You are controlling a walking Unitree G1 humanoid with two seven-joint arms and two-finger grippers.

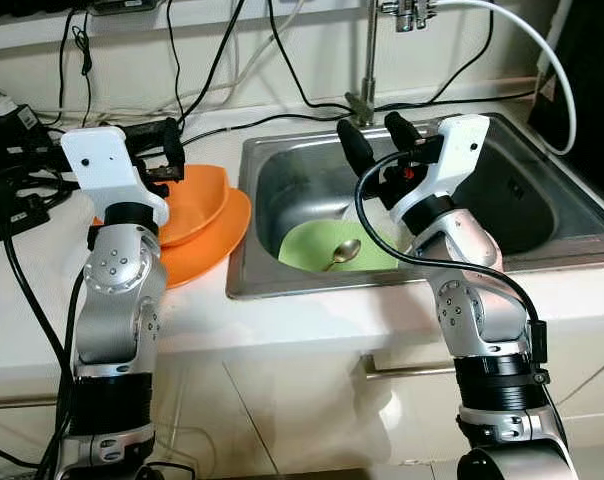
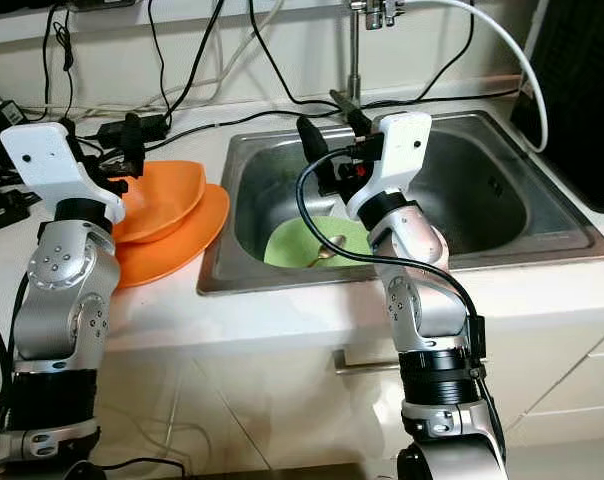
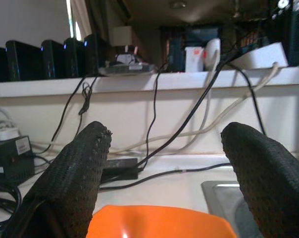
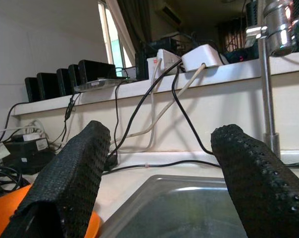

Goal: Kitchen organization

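Head views show a pale green plate (image 1: 317, 245) with a metal spoon (image 1: 343, 253) in the steel sink (image 1: 542, 215); wrist views show black chargers (image 4: 58, 79) along a ledge. Both hands, left hand (image 1: 170, 150) over a stacked orange bowl and plate on the white desk (image 1: 282, 320), right hand (image 1: 379, 140) above the sink, gape wide, holding nothing.

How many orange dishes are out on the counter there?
2. An orange bowl sits on an orange plate, stacked on the white counter just left of the sink. The left gripper hovers open over them. More could be hidden beneath the stack.
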